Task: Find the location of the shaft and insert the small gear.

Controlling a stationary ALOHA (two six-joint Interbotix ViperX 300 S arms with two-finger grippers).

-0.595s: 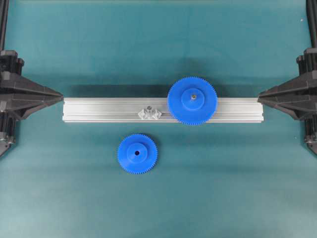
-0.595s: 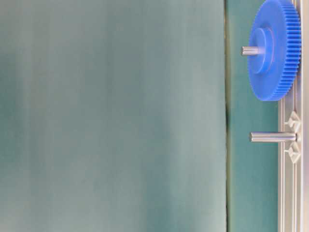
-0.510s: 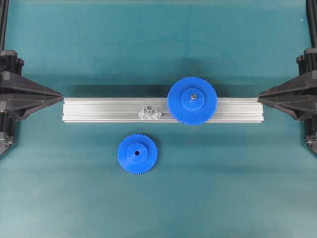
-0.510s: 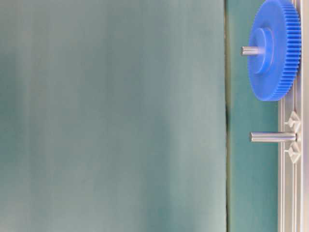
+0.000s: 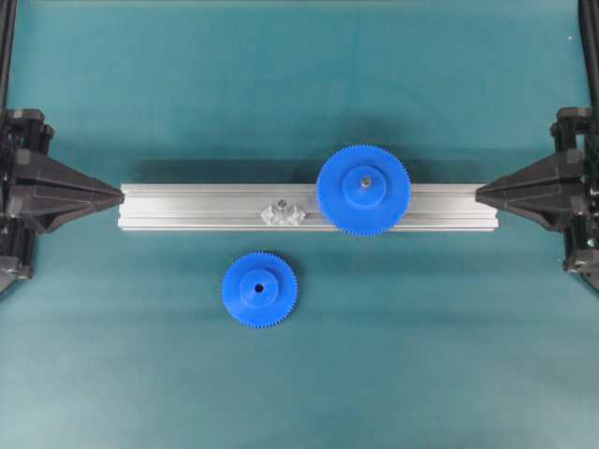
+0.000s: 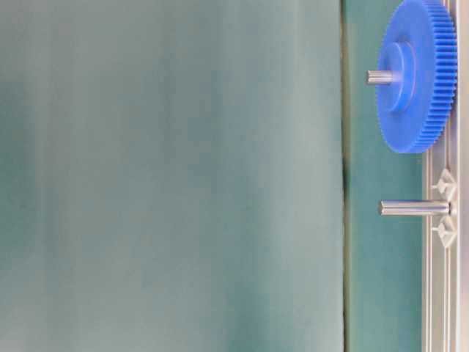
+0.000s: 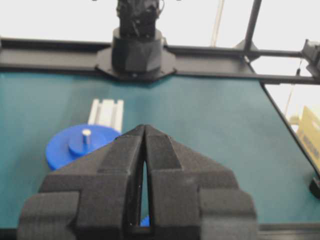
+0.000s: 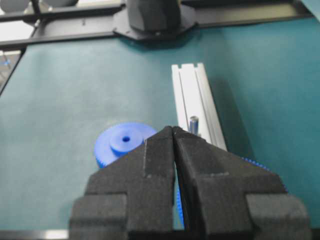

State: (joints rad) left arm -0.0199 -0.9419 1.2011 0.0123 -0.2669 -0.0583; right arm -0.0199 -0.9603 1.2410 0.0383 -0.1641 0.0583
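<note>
Left gripper [image 5: 120,193] at the left edge of the overhead view, fingers pressed together into a point, pinching nothing — tip just off the left end of the rail [image 5: 187,208]. Seen from its own wrist camera, the two black fingers [image 7: 125,160] meet along a thin seam. Right gripper [image 5: 479,194] at the opposite edge, likewise pressed together and holding nothing, tip just beside the rail's right end; same closed seam in the right wrist view.

Between the two, a silver grooved rail lying crosswise on the teal table [image 5: 299,84]. On the rail, left of middle, the shaft [image 5: 279,202] — a small silvery pin standing upright from a clear, faceted base. In the table-level view, turned on its side, the pin [image 6: 414,208] sticks out bare from the rail.

Right of the pin, on the same rail, the large gear [image 5: 363,190], blue, with a grey pin end at its centre.

Off the rail, flat on the table toward the near side and a little left of the pin, the small gear [image 5: 259,289]: blue, toothed, raised hub, dark hole in the middle. Apart from the rail and both grippers.
</note>
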